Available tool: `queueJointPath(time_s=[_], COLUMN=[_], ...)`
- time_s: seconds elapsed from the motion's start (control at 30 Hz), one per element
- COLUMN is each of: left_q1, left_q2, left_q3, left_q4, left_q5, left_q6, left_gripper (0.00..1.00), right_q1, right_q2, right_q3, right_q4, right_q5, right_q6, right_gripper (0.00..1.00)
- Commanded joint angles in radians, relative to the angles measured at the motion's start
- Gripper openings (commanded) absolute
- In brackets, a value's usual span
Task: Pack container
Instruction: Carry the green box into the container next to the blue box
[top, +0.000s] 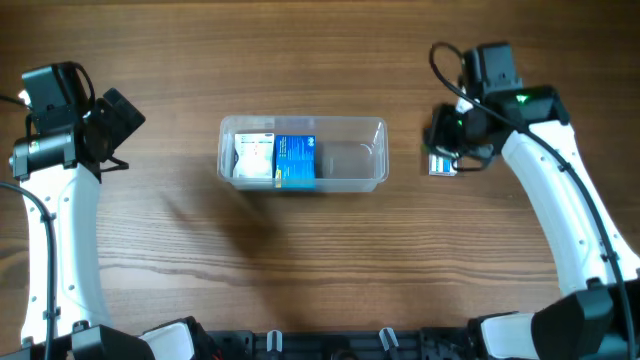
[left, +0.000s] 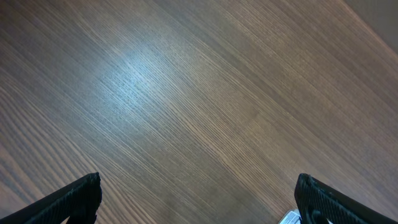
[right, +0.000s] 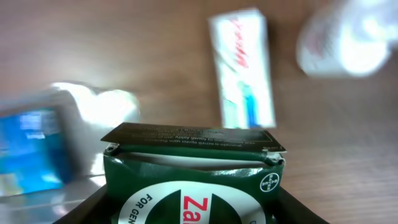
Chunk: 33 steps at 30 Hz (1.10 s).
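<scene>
Brown wood-grain tabletop (top: 320, 280), grain running left to right in the overhead view, shows in every view; a grey area visible beyond it in the top right corner of the left wrist view.

Container (top: 352, 158): at tabletop centre, open top facing up. Long axis runs left-right, parallel to the grain.
- White box (top: 254, 157) at its left end.
- Blue box (top: 296, 162) directly against the white one, on the side toward the middle.
- Right half of the floor bare.

Right pincer (top: 446, 150): just off the container's right end, apart from the rim. Wrist view shows it clamped on a green box (right: 186, 180), dark fingers against both sides and the top flap standing open. The box is clear of the wood. Right arm (top: 560, 200) reaches up from the lower right corner and bends inward toward the container.

Behind the green box, blurred: a white carton (right: 242, 68) with red and blue print lying flat, and a pale bottle (right: 345, 37) near the upper right.

Left pincer (left: 198, 183): fingers wide apart, only bare wood between them. It sits well to the left of the container. Left arm (top: 60, 230) runs up along the left edge.
</scene>
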Motion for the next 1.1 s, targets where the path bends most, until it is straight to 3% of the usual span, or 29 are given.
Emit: queueJointPath(time_s=[0.0,0.17,0.37,0.57,1.07], left_q1=[0.005,0.005,0.005,0.005,0.005], left_q2=[-0.009,-0.009,-0.009,-0.009,-0.009], left_q3=[0.001,0.001,0.001,0.001,0.001], left_q4=[0.001,0.001,0.001,0.001,0.001], left_q5=[0.001,0.001,0.001,0.001,0.001], left_q6=[0.005,0.005,0.005,0.005,0.005], left_gripper=[1.0,1.0,1.0,1.0,1.0], right_q1=[0.127,0.347,0.492,0.5,0.498], right_q2=[0.002,0.03,0.153,0.3,0.407], right_q3=[0.1,0.102,0.102,0.102,0.093], right_q4=[0.012,0.13,0.217,0.254,0.264], right_q5=[-0.036,0.03,0.147,0.201,0.232], right_q6=[0.068,0.171,0.187,0.184,0.162], right_gripper=[0.37,0.38,0.39,0.39,0.39])
